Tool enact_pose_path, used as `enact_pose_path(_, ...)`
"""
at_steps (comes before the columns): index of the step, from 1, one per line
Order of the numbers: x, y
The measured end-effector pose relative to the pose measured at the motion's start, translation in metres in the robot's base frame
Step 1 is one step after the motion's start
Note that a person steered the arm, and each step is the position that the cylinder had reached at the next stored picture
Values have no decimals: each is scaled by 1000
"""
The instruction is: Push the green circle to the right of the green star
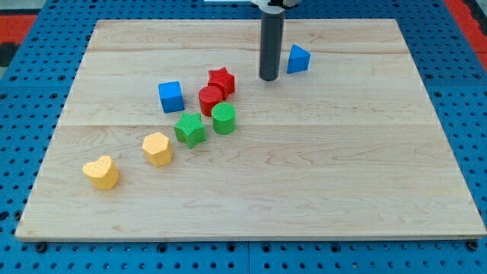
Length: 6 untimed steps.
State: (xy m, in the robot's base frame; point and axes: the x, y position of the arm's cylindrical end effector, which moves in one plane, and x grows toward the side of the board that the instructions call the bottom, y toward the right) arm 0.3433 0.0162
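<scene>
**Eight blocks on the counter, rod standing up near the top**

Eight small blocks sit on the pale wooden counter (319, 175), most of them bunched left of centre. The green circle (224, 119) stands just to the view's right of the green star (189, 129), the two all but touching, with the circle a touch nearer the view's top. Right above the circle is a red cylinder (211, 100), and pressed against that, up and to the right, a red star (221, 81). A blue cube (170, 97) sits to the left of the red pair, a little apart from them.

Trailing off toward the view's lower left are two yellow pieces: a yellow hexagon-like block (157, 148) close to the green star, and farther along a yellow heart (101, 173) on its own. Another blue block, wedge-shaped (298, 58), stands up near the view's top, right of centre.

The dark rod comes straight down from the top edge, and my tip (268, 78) rests on the wood between the red star and the blue wedge, nearer the wedge but touching neither. It is well clear of both green blocks, up and to their right. No hand is fitted on this arm, so there is nothing spread or pinched to tell of.

A blue pegboard (23, 114) surrounds the counter.
</scene>
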Motion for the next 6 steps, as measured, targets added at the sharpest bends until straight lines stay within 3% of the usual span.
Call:
enact_pose_path(1, 5, -75)
enact_pose_path(3, 61, -178)
enact_pose_path(4, 61, -207)
enact_pose_path(5, 40, -170)
enact_pose_path(6, 64, -55)
